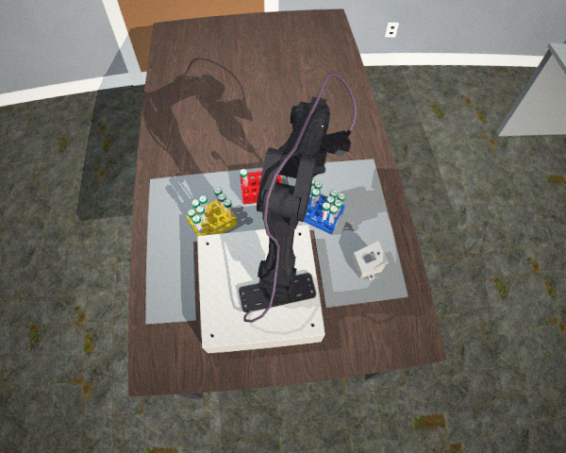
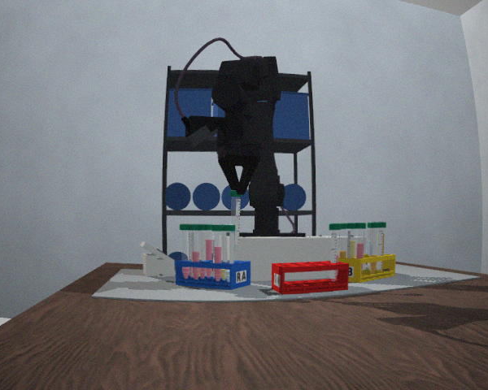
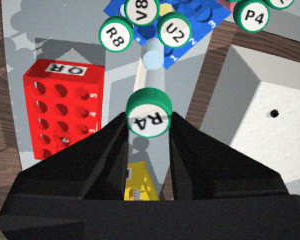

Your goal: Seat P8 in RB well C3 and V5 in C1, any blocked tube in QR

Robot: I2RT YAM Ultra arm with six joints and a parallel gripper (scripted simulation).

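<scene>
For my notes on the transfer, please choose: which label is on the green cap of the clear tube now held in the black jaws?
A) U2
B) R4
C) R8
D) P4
B: the wrist view shows "R4" on the green cap between the black jaws.
</scene>
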